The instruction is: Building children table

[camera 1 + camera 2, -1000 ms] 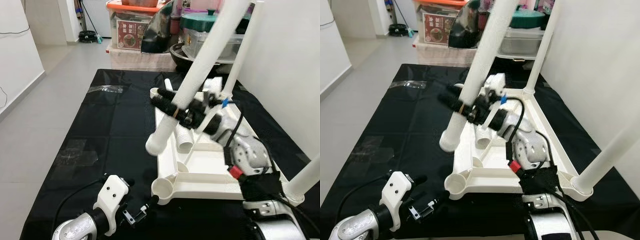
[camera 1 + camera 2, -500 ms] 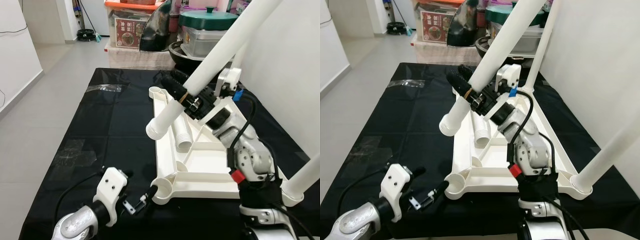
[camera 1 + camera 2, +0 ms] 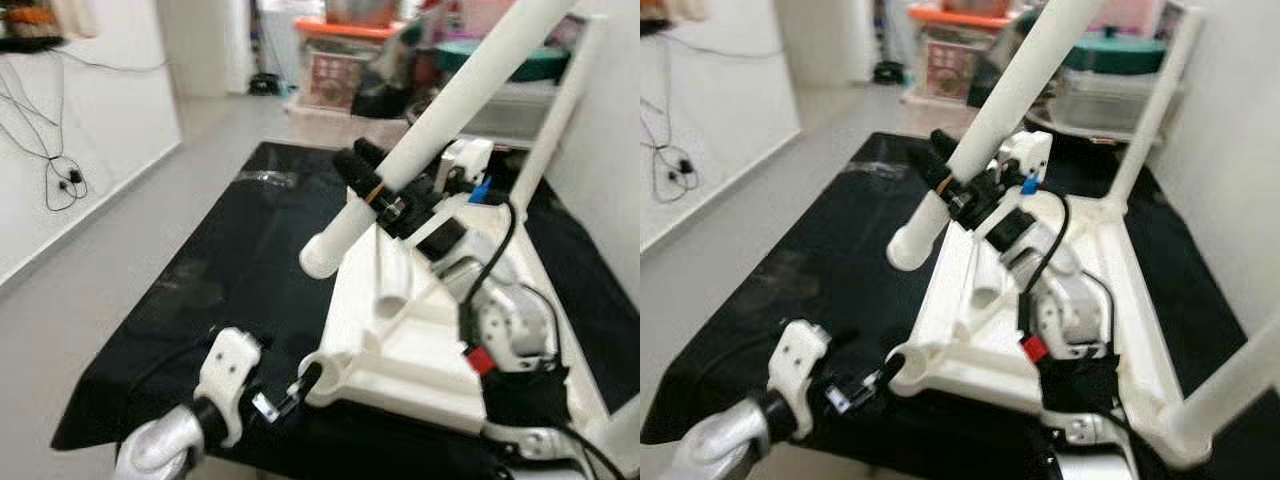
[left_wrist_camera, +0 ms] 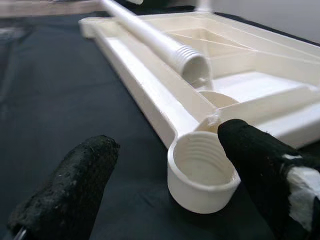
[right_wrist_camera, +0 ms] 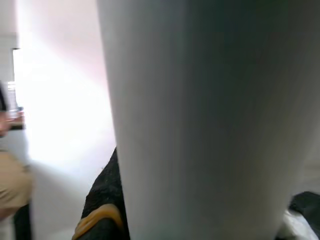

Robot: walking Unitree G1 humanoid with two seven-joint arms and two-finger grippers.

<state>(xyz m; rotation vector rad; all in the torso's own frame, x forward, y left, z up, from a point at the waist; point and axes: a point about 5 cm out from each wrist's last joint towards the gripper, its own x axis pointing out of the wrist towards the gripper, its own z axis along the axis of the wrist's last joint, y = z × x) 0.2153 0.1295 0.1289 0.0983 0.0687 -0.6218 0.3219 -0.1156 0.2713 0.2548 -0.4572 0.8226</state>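
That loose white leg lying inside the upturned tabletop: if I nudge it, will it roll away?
The loose leg is a round tube, so it would probably roll. The tabletop's raised rim and ribs likely stop it. It looks hollow at its threaded end, so probably light, stiff plastic, easily knocked by the left hand nearby.

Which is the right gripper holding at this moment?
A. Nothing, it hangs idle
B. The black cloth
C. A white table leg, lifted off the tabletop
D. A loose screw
C: the right gripper is closed around a white table leg that slants up and away above the upturned white tabletop; the left gripper sits open at the corner socket.
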